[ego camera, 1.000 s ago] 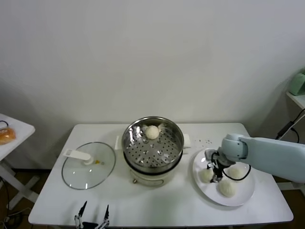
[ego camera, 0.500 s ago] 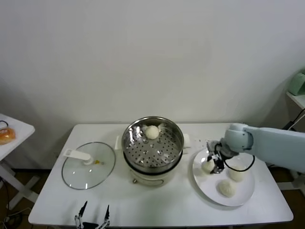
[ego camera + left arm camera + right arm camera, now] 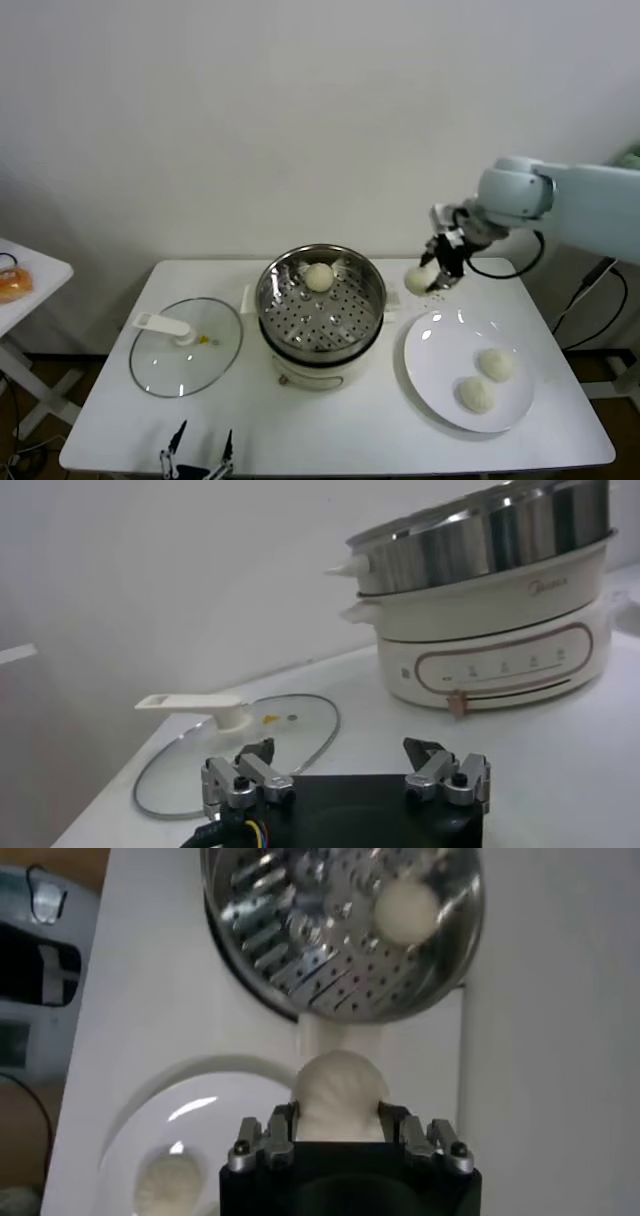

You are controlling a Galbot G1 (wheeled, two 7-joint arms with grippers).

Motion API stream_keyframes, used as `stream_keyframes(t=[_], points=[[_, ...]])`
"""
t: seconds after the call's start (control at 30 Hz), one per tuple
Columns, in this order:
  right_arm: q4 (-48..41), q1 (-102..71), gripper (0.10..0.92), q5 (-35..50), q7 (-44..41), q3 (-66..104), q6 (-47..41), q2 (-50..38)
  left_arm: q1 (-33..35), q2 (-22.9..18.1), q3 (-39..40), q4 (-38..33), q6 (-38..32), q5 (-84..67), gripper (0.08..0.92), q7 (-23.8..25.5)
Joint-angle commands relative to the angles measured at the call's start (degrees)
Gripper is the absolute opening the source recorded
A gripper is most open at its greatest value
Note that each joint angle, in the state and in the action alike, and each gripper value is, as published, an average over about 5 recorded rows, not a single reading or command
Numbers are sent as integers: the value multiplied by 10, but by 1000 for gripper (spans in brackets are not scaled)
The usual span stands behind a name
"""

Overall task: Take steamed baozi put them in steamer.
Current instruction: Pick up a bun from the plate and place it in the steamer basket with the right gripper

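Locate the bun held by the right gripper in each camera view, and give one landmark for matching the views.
Head view: the held bun hangs in the right gripper, above the table between the steamer and the white plate.
Left wrist view: not in it.
Right wrist view: the bun sits between the gripper's fingers, in the foreground.
Shared landmark: the steamer appears in all three views.

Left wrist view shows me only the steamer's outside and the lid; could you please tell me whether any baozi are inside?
Observer: Yes, one baozi lies in the steamer, at its far side.
Operator: Thanks. Where is the right gripper?
Observer: The right gripper is raised between steamer and plate, its fingers shut on a second baozi.
Operator: And on the plate?
Observer: Two baozi lie there.
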Motion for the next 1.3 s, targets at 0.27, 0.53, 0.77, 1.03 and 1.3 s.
stream_keyframes(t=[0.27,0.53,0.77,1.03,1.3], points=[[-5,-53,568,88,72,116,-91,204,1,1,1,-4,3,5,823,0],[-70,-156,571,32,89,110,-99,273,0,-2,5,-1,3,12,823,1],[-156,-244,573,-17,95,130,-102,305,-2,-3,4,1,5,12,823,2],[-208,-297,577,-50,98,148,-101,329,-2,-2,0,5,5,11,823,2],[-216,-319,578,-68,109,161,-105,333,-5,-2,1,7,5,10,823,3]])
